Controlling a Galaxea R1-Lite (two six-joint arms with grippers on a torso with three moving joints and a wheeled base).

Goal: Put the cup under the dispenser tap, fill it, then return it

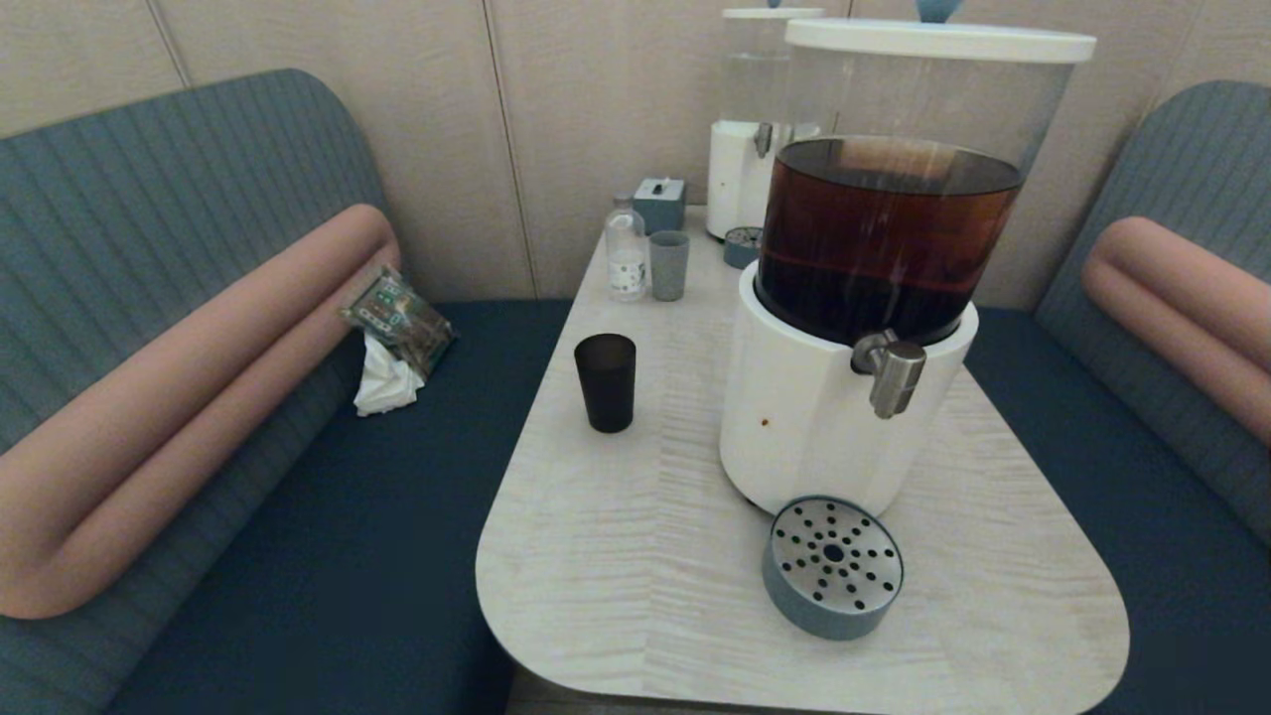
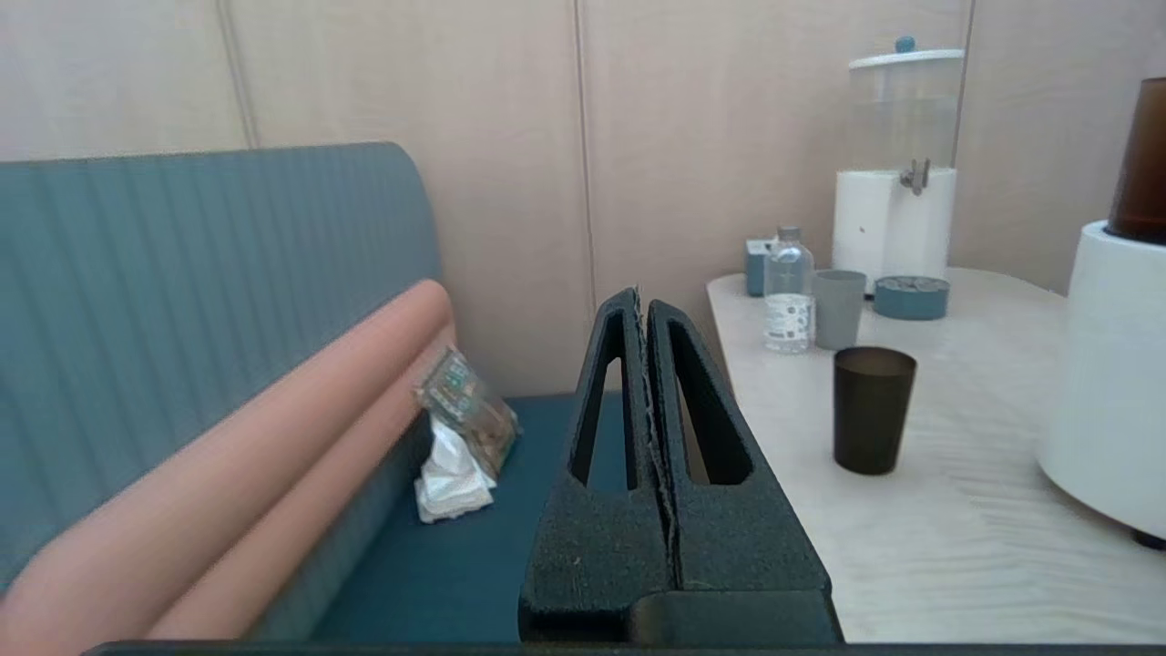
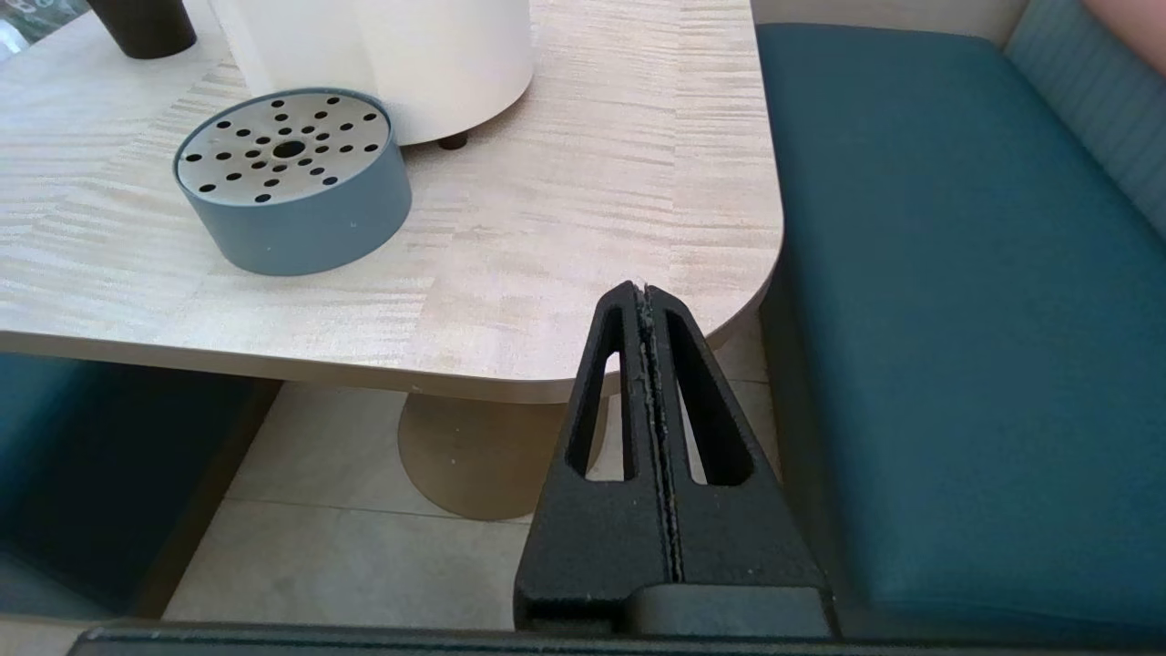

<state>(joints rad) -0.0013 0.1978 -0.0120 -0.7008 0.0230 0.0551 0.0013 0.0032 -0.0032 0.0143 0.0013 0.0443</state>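
The dark cup stands upright on the pale table, left of the big white-based dispenser holding dark brown liquid. Its steel dispenser tap points down over a round blue drip tray with a perforated metal top. Neither arm shows in the head view. My left gripper is shut and empty, off the table's left edge above the blue bench, with the cup ahead of it. My right gripper is shut and empty, at the table's near right corner, the drip tray beyond it.
A grey-blue tumbler, a small water bottle and a small blue box stand at the table's far end, beside a second dispenser with a colourless tank. A snack packet and a tissue lie on the left bench.
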